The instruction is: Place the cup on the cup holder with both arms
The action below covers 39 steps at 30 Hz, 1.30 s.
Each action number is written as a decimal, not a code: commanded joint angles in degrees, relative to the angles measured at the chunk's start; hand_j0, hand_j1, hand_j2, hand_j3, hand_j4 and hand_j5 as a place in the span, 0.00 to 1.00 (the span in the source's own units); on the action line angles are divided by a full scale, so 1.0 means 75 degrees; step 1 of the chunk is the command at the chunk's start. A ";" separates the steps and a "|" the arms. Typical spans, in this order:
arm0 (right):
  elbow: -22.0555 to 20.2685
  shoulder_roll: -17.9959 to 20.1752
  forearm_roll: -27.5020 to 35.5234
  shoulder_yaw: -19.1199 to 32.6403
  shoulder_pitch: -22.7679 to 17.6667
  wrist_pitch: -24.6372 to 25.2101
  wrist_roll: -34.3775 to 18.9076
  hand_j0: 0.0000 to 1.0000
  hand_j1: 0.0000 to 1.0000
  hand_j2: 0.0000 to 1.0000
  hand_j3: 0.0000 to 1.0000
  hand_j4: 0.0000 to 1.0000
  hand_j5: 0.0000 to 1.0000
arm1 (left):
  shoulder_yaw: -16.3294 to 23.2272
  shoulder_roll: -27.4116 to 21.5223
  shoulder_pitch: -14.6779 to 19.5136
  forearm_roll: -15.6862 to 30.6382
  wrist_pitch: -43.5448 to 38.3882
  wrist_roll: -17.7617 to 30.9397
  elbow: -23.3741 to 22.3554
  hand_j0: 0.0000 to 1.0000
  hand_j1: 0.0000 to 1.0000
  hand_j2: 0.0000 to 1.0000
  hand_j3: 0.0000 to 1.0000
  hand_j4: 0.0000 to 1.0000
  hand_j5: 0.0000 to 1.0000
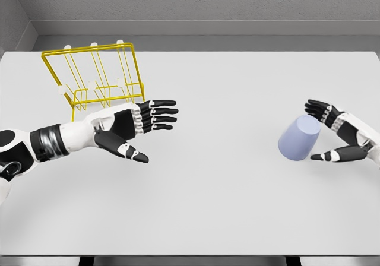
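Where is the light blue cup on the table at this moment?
In the head view, the light blue cup is on the right side of the white table, upside down, between the fingers and thumb of the right hand, far from the yellow wire holder.

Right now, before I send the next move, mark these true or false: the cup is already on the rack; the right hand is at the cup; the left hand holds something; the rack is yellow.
1. The cup is on the rack: false, it sits upside down on the table, far from the rack.
2. The right hand is at the cup: true.
3. The left hand holds something: false, it is open and empty.
4. The rack is yellow: true.
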<state>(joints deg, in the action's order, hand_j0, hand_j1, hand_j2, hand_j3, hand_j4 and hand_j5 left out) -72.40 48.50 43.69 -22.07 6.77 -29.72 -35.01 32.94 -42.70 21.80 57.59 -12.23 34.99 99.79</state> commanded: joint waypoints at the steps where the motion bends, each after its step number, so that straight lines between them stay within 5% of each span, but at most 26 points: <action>1: 0.0008 -0.0068 0.0057 0.0002 0.0000 0.0002 0.0001 1.00 1.00 1.00 1.00 1.00 1.00 | 0.0002 0.0022 0.0000 0.0056 0.0002 0.0001 -0.0004 1.00 1.00 1.00 1.00 1.00 1.00; 16: 0.0149 -0.0349 0.0034 -0.0174 0.0000 -0.0268 0.0001 1.00 1.00 1.00 1.00 1.00 1.00 | 0.0026 0.0350 -0.0047 0.0021 -0.0150 0.0001 -0.0320 1.00 1.00 1.00 1.00 1.00 1.00; 19: 0.0184 -0.0361 0.0034 -0.0198 -0.0012 -0.0279 0.0001 1.00 1.00 1.00 1.00 1.00 1.00 | -0.0045 0.0643 -0.0293 -0.0624 -0.0080 0.0001 -0.0484 1.00 1.00 1.00 1.00 1.00 1.00; 39: 0.0255 -0.0712 -0.0037 -0.0291 0.0094 -0.0268 0.0001 0.97 0.97 0.97 0.97 0.97 0.97 | -0.0080 0.0537 -0.0246 -0.0835 -0.0068 0.0001 -0.0484 1.00 1.00 1.00 1.00 1.00 1.00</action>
<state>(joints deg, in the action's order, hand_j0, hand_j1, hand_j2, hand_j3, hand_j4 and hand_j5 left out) -70.52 43.36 44.06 -24.04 7.38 -31.56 -34.83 32.44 -38.61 19.95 51.23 -12.73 34.99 96.14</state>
